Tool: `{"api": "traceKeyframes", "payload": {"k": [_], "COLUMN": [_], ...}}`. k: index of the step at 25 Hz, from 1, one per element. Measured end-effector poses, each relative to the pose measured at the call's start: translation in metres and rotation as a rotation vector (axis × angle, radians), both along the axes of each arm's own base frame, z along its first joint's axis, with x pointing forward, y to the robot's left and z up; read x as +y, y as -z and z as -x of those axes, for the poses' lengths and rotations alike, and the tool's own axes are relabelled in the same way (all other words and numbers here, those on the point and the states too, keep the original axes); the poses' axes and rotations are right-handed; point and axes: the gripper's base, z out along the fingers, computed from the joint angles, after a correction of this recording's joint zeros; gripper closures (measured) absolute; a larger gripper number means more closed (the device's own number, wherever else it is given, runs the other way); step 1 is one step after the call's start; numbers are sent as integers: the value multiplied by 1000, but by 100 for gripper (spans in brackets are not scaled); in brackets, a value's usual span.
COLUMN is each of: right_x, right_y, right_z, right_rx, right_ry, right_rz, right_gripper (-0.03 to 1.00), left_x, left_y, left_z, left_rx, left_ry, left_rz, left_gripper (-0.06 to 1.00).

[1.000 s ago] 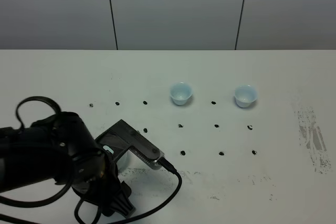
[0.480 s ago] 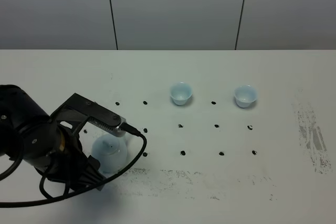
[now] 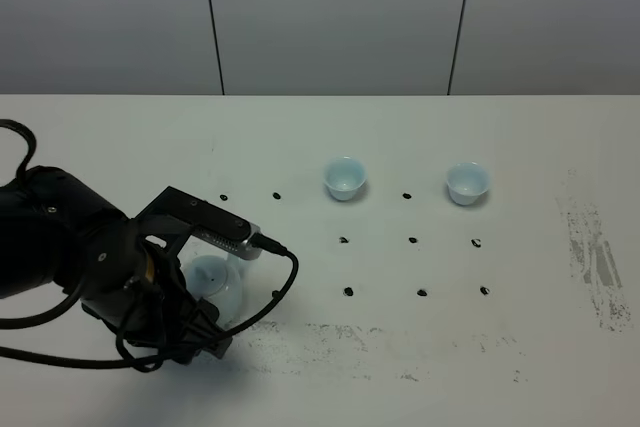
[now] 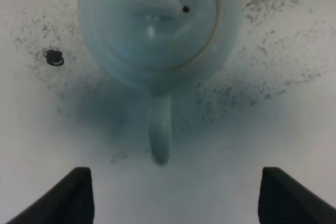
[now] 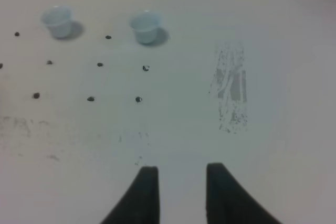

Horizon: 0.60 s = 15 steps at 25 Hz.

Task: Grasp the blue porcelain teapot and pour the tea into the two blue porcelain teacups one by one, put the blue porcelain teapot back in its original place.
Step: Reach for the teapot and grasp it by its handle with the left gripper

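The blue porcelain teapot [image 3: 218,281] stands on the white table at the front left, partly covered by my left arm. In the left wrist view I look down on the teapot's lid [image 4: 152,22], and its handle [image 4: 159,135] points toward my left gripper [image 4: 176,198]. The fingers [image 4: 76,195] are spread wide and hold nothing, a little short of the handle. The two blue porcelain teacups [image 3: 345,178] [image 3: 467,183] stand upright further back; both cups also show in the right wrist view [image 5: 58,21] [image 5: 145,26]. My right gripper [image 5: 181,192] has a narrow gap and is empty, above bare table.
Black dot marks [image 3: 348,291] form a grid on the table. Dark scuffed patches lie at the right [image 3: 597,257] and along the front [image 3: 400,337]. A black cable [image 3: 285,287] loops from the left wrist.
The left arm swung left off the teapot, then shifted back right a little and now hangs over it. The teapot and both cups stayed in place.
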Motion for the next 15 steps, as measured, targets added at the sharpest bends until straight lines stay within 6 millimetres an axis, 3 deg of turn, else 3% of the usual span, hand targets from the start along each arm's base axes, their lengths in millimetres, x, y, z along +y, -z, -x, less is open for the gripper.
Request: {"api": "traceKeyframes", "payload": {"k": [15], "right_x": [0], "right_y": [0], "right_z": [0], "right_rx": [0], "right_ry": [0], "right_rz": [0], "right_gripper": [76], "left_x": [-8], "left_y": [24], "left_z": [-14], "left_rx": [-28], "left_ry": [2], "left_rz": [14], "left_gripper": [29]}}
